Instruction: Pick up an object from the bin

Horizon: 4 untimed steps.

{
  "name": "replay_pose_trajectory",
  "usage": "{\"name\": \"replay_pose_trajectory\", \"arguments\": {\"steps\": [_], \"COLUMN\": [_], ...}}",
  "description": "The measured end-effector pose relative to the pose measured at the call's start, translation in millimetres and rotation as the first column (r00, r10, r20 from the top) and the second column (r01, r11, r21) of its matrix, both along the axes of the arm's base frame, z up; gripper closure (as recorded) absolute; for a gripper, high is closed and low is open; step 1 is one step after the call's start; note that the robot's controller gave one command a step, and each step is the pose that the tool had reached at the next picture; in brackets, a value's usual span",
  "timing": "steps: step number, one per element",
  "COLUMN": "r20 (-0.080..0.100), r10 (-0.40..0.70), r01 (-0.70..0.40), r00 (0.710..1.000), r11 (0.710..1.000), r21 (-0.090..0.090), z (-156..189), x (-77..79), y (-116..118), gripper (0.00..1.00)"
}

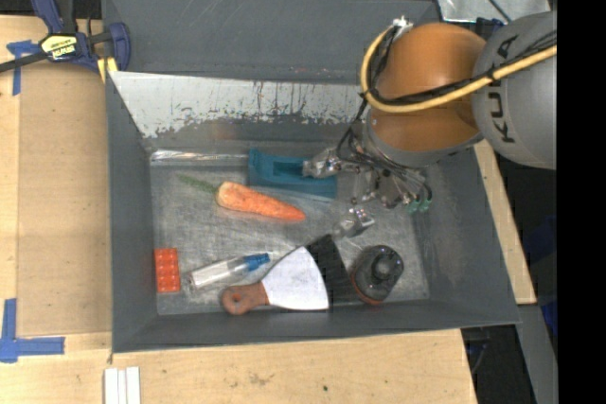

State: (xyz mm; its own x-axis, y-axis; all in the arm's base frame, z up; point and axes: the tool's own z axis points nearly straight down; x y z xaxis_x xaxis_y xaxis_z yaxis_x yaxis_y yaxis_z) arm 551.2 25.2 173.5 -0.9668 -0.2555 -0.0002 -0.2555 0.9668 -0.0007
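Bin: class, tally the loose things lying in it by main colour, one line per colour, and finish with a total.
Orange: 2 (carrot, small brick)
Teal: 1 (block)
Black: 1 (round cap)
Clear with blue: 1 (tube)
White with black bristles and brown handle: 1 (brush)
Total: 6

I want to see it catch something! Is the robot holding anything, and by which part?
Cannot tell. The gripper is beside the teal block's right end, but no hold is clear.
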Motion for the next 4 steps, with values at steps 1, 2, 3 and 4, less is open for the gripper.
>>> {"name": "replay_pose_trajectory", "arguments": {"steps": [1, 2, 3, 4], "r20": [0.014, -0.007, 0.000, 0.000], "r10": [0.162, 0.131, 0.145, 0.145], "r01": [-0.162, -0.131, -0.145, -0.145], "r00": [0.987, 0.991, 0.989, 0.989], "r11": [0.987, 0.991, 0.989, 0.989], "r21": [0.000, 0.003, 0.005, 0.005], "z": [-34, -59, -91, -91], "x": [-2.5, -1.8, 49.7, 49.6], "y": [31, 45, 92, 92], "gripper": [0.00, 0.00, 1.00, 1.00]}}
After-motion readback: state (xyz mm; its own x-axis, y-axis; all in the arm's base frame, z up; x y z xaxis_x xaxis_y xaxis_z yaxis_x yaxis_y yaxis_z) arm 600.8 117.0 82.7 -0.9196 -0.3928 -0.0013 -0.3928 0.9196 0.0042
